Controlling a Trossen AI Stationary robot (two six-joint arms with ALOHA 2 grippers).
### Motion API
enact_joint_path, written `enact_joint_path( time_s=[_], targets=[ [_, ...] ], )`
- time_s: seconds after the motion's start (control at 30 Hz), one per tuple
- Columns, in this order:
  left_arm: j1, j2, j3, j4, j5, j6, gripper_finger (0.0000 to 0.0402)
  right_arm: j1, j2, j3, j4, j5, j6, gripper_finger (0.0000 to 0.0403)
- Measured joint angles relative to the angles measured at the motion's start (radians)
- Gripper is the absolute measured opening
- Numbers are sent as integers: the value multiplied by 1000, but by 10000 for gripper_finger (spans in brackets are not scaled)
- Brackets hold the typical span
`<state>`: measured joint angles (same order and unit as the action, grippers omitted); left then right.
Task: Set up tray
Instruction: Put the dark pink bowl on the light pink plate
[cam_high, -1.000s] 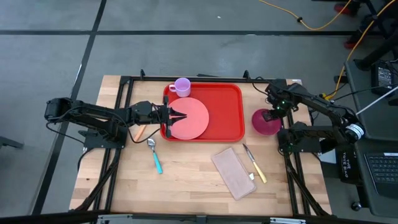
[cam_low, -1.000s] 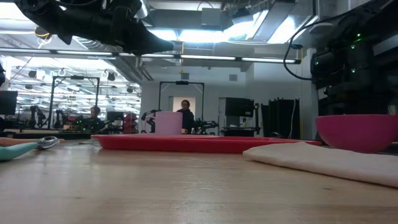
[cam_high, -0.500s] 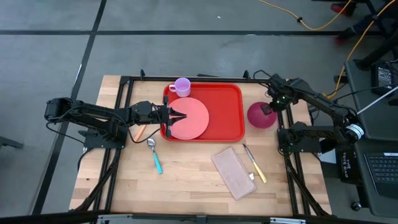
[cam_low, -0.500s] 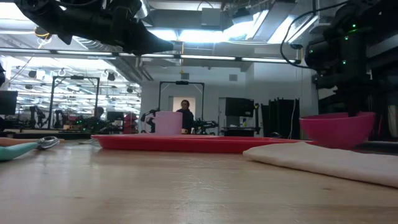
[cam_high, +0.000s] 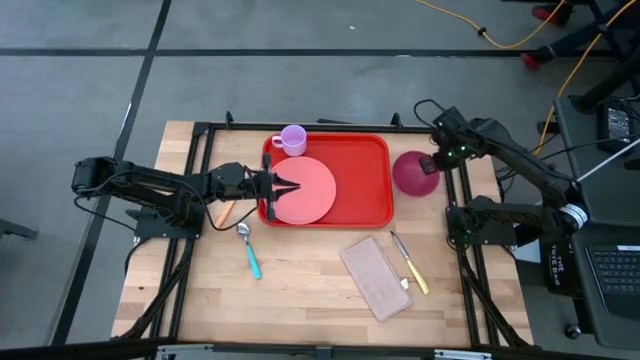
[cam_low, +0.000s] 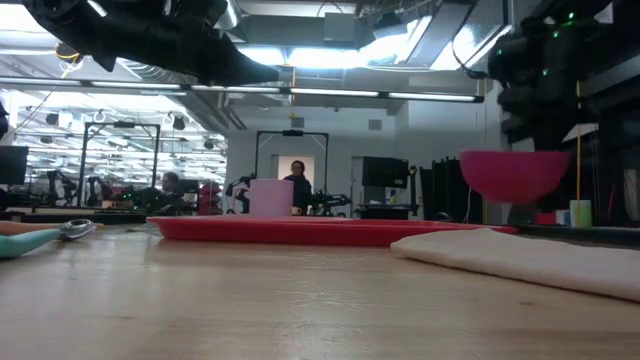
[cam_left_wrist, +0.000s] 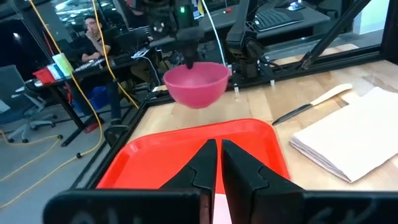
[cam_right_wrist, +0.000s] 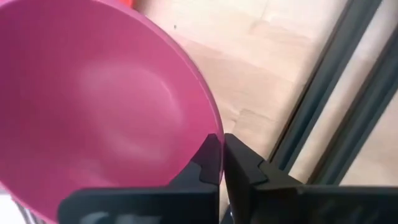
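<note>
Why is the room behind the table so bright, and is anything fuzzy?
Low view: ceiling lights glare white, so the left arm shows as a dark shape, and the near table looks soft. Right wrist view: the bowl fills the picture, close and blurry. High view: even light, faint shadows.

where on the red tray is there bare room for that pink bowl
The right strip of the large flat red plastic tray, between the round pink plate and the right rim, is bare. The tray's left is crowded: plate, small lilac cup, and shut left pincer. The right pincer holds the round magenta plastic bowl just beyond that rim.
</note>
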<state>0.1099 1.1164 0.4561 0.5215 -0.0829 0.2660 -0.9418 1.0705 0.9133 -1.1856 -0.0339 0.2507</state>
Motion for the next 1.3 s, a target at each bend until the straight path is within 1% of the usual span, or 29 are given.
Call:
enact_joint_path(
  time_s=[0.1,0.23,0.33,0.47,0.63,0.73,0.97,1.07,1.3],
  targets=[
    [-10,0,6,1,-45,46,22,21,-19,36,-32,7,6,8],
    [-52,17,49,-5,-121,111,33,65,-28,95,-67,8,47,8],
    [-85,57,102,-27,-156,148,45,111,-26,121,-74,58,94,8],
    [-111,139,197,-128,-207,175,62,173,-23,126,-67,67,143,8],
    [-139,253,351,-325,-276,174,82,245,-21,126,-66,66,212,8],
    [-158,322,443,-412,-289,204,89,284,-7,126,-66,66,243,8],
    [-207,446,634,-504,-289,373,89,365,64,126,-61,66,272,8],
    [-220,485,706,-541,-289,406,87,382,92,126,-55,66,272,8],
    [-233,596,873,-703,-291,466,86,392,115,125,-43,63,268,8]
  ],
)
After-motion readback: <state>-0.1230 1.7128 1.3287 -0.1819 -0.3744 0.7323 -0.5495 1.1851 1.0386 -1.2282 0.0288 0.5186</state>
